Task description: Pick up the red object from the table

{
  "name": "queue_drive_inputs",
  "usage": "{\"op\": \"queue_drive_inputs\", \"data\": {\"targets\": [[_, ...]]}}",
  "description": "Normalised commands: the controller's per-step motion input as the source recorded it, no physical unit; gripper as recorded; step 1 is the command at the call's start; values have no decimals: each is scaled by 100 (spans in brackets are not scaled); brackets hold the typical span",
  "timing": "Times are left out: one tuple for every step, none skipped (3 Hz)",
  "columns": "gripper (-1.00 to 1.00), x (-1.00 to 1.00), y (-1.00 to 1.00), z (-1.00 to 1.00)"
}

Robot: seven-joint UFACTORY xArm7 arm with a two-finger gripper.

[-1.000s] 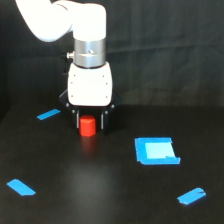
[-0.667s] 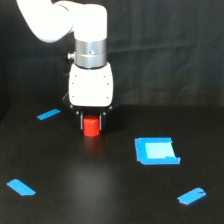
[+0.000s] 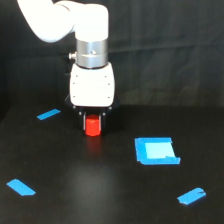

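The red object [image 3: 92, 126] is a small stubby red-orange cylinder standing upright on the black table [image 3: 110, 185], left of centre. My gripper [image 3: 93, 120] comes straight down over it from the white arm [image 3: 90, 85]. Its dark fingers [image 3: 81, 119] sit close against both sides of the cylinder and its top shows between them. The jaws look closed on it. The cylinder's base sits at or just above the table surface; I cannot tell which.
A blue tape square [image 3: 156, 150] lies on the exterior view's right of the cylinder. Blue tape strips lie at the back left [image 3: 48, 114], front left [image 3: 21, 187] and front right [image 3: 191, 196]. A black cloth backdrop [image 3: 165, 55] hangs behind.
The gripper and the red object between its fingers have shifted together slightly toward the exterior view's right. Their height looks about the same.
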Motion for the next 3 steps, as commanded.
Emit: {"op": "queue_drive_inputs", "data": {"targets": [[-100,22,-39,98],[-100,14,-26,91],[-89,17,-24,93]]}}
